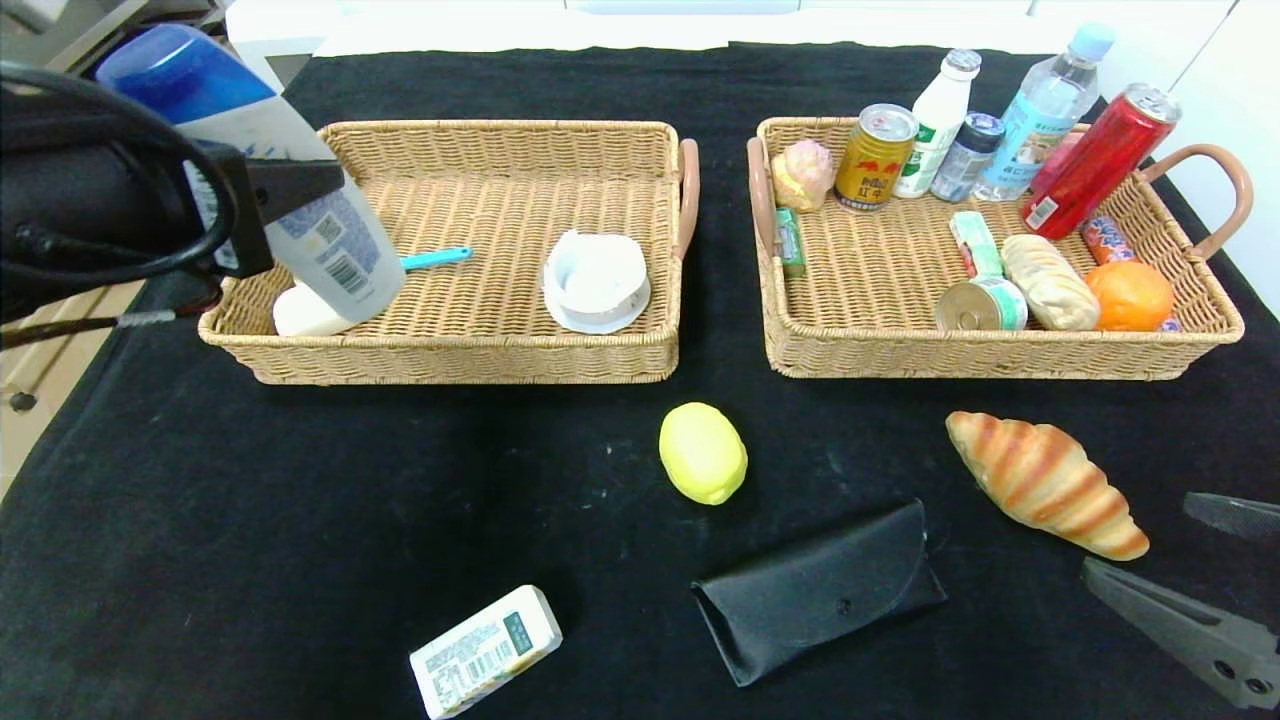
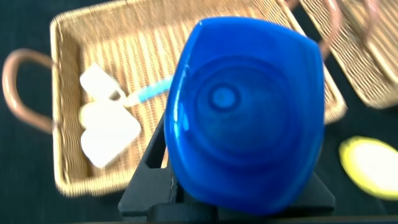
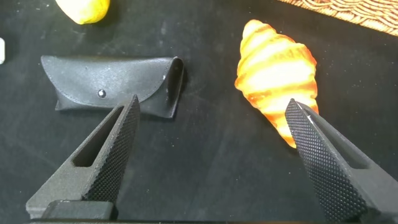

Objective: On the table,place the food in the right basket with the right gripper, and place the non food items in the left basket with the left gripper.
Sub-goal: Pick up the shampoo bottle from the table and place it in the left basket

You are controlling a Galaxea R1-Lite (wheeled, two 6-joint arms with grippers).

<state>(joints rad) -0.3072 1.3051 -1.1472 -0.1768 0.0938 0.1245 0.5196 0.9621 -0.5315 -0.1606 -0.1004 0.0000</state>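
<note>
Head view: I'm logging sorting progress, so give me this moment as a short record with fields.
left gripper: shut on shampoo bottle, raised over the left basket
right gripper: open, near the croissant
on table: croissant, lemon, carton, glasses case
right basket: holds cans, bottles, bread, an orange

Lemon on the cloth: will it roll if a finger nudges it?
Probably. The lemon is a rounded oval lying loose on the flat black cloth, touching nothing. Its skin looks smooth, so fingers may slide off. The small nub at one end might stop it early.
</note>
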